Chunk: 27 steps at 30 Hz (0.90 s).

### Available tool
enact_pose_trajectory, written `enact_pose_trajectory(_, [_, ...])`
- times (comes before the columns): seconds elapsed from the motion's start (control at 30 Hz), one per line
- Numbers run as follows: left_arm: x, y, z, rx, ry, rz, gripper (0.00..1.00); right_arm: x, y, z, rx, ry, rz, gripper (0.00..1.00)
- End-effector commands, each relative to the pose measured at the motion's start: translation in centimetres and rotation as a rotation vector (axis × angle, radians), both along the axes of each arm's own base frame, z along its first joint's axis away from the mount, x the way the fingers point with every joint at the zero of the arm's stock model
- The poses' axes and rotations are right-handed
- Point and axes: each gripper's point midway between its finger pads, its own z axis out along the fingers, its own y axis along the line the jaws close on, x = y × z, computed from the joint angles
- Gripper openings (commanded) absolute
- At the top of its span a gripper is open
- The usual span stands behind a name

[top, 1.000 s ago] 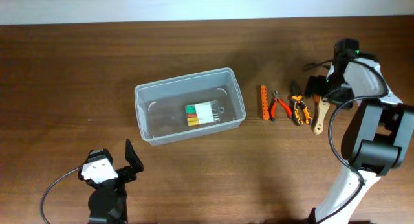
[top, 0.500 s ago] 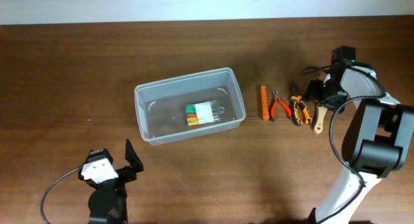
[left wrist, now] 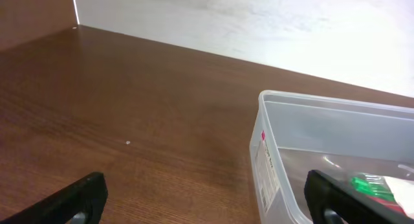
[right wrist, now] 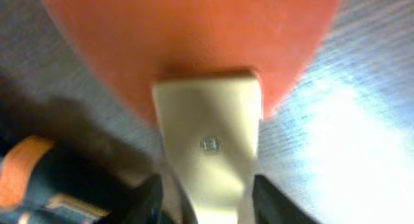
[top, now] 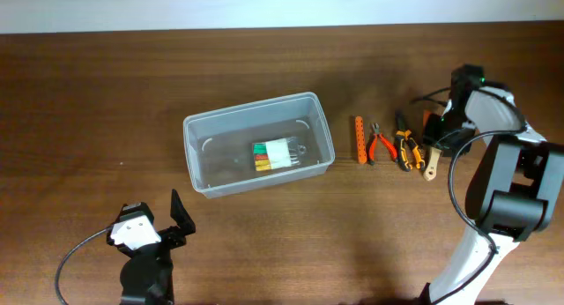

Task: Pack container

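Observation:
The container [top: 199,129] is a clear tub at mid-table, holding a small clear box of coloured pieces [top: 275,154]. Its near corner shows in the left wrist view, the container [left wrist: 336,102] lying right of my open left gripper [left wrist: 207,201]. From overhead the left gripper [top: 159,224] hovers in front of the tub with nothing in it. A tool with a pale wooden handle [right wrist: 207,133] and an orange head [right wrist: 194,36] lies at the right end of a tool row. My right gripper [right wrist: 207,201] straddles that handle, jaws close on either side with a slim gap on the left.
Left of the wooden-handled tool [top: 434,168] lie orange-and-black pliers [top: 405,149], red pliers [top: 382,145] and an orange bar [top: 359,139]. The right arm [top: 493,164] reaches in from the right edge. A white wall borders the table's far side.
My right gripper has come down over the wooden-handled tool and its jaws have narrowed from wide open to close around the handle. The left arm has not moved.

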Motion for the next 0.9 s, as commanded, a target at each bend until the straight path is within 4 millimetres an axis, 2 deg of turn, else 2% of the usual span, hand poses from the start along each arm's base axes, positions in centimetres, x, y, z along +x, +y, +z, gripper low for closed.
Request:
enact_pose_trajectory(0.0, [0.0, 0.0, -0.1, 0.009, 0.002, -0.003, 0.99, 3.6, -0.5, 6.6, -0.042, -0.132, 0.014, 0.33])
enact_pose_trajectory(0.1, [0.0, 0.0, -0.1, 0.009, 0.002, -0.002, 0.99, 4.8, 0.5, 12.6, -0.059, -0.218, 0.042, 0.24])
enact_pose_trajectory(0.17, [0.0, 0.0, -0.1, 0.009, 0.002, -0.003, 0.99, 5.4, 2.1, 16.5, -0.068, -0.282, 0.078, 0.22])
enact_pose_trajectory(0.2, [0.0, 0.0, -0.1, 0.009, 0.002, -0.003, 0.99, 5.8, 4.8, 20.3, -0.060, -0.353, 0.170, 0.19])
enact_pose_trajectory(0.23, [0.0, 0.0, -0.1, 0.009, 0.002, -0.003, 0.99, 6.0, 6.7, 22.1, -0.046, -0.394, 0.238, 0.17])
enact_pose_trajectory(0.33, [0.0, 0.0, -0.1, 0.009, 0.002, -0.003, 0.99, 6.2, 13.6, 26.0, 0.013, -0.501, 0.470, 0.05])
enact_pose_trajectory(0.4, [0.0, 0.0, -0.1, 0.009, 0.002, -0.002, 0.99, 5.8, 18.4, 27.1, 0.048, -0.542, 0.634, 0.04])
enact_pose_trajectory(0.47, [0.0, 0.0, -0.1, 0.009, 0.002, -0.003, 0.99, 5.2, 23.0, 27.1, 0.058, -0.559, 0.811, 0.04])
enact_pose_trajectory(0.53, [0.0, 0.0, -0.1, 0.009, 0.002, -0.003, 0.99, 4.0, 28.0, 25.8, 0.059, -0.543, 1.046, 0.04])
enact_pose_trajectory(0.63, [0.0, 0.0, -0.1, 0.009, 0.002, -0.003, 0.99, 2.3, 32.8, 23.1, 0.055, -0.489, 1.339, 0.04])
enact_pose_trajectory(0.73, [0.0, 0.0, -0.1, 0.009, 0.002, -0.003, 0.99, 0.8, 36.3, 19.3, 0.045, -0.410, 1.643, 0.04])
enact_pose_trajectory(0.87, [0.0, 0.0, -0.1, 0.009, 0.002, -0.003, 0.99, -0.4, 38.4, 14.1, 0.052, -0.298, 1.970, 0.04])
